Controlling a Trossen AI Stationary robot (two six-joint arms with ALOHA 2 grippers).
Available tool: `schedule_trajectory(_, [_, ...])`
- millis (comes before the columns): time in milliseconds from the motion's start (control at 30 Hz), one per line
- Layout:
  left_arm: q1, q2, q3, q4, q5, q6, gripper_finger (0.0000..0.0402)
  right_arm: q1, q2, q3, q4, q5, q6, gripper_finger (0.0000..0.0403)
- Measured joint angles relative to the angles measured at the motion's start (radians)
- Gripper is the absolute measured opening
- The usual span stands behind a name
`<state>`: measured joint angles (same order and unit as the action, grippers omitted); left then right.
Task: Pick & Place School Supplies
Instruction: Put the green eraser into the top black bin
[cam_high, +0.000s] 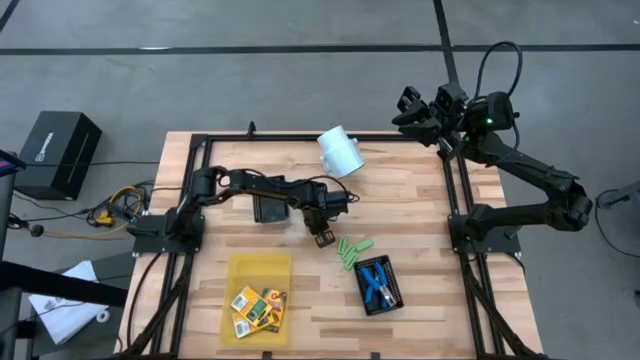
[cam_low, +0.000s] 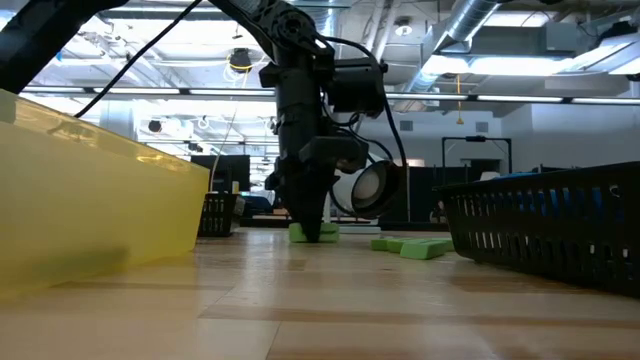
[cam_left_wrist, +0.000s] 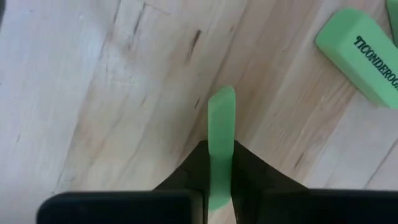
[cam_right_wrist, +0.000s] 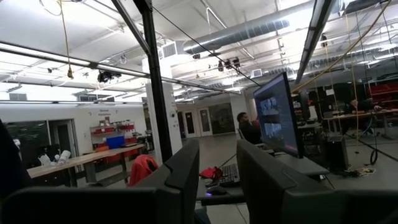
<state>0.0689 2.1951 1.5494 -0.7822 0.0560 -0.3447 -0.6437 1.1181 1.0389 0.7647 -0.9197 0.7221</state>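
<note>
My left gripper (cam_high: 322, 237) is down at the table's middle, shut on a light-green oblong piece (cam_left_wrist: 221, 118); it also shows in the low view (cam_low: 310, 228). Several more green pieces (cam_high: 353, 250) lie flat on the wood just right of it. Two blue-handled tools (cam_high: 376, 283) lie in a black mesh tray (cam_high: 397, 297). Orange-yellow boxes (cam_high: 257, 307) lie in the yellow tray (cam_high: 258, 268). My right gripper (cam_right_wrist: 217, 177) is nearly closed and empty, raised beyond the table's far right corner (cam_high: 410, 112). My left gripper pinches the green piece by its two broad faces (cam_left_wrist: 221, 155) between its two fingers, at one end of the piece. The fingers point down from above. The piece stands on edge at table height (cam_low: 312, 234); whether it rests on the wood I cannot tell.
A white cup (cam_high: 340, 151) lies on its side at the far middle. A small black tray (cam_high: 268, 208) sits under my left arm. Another green piece (cam_left_wrist: 365, 55) lies close by my left gripper. Bare wood lies between the trays and at the table's right.
</note>
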Motion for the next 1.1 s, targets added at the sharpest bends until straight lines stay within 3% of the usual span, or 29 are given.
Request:
schedule_trajectory(267, [0.017, -0.12, -0.007, 0.004, -0.034, -0.074, 0.0024, 0.0, 0.0, 0.0, 0.003, 0.002, -0.026, 0.01])
schedule_trajectory(567, [0.069, -0.324, -0.068, -0.065, -0.16, -0.166, 0.0024, 0.0, 0.0, 0.0, 0.011, 0.004, -0.026, 0.01])
schedule_trajectory(767, [0.115, -0.457, -0.215, -0.148, -0.211, -0.169, 0.0024, 0.0, 0.0, 0.0, 0.015, 0.004, -0.023, 0.01])
schedule_trajectory(1100, [0.179, -0.627, -0.542, -0.085, -0.182, -0.221, 0.0024, 0.0, 0.0, 0.0, 0.014, 0.025, -0.02, 0.01])
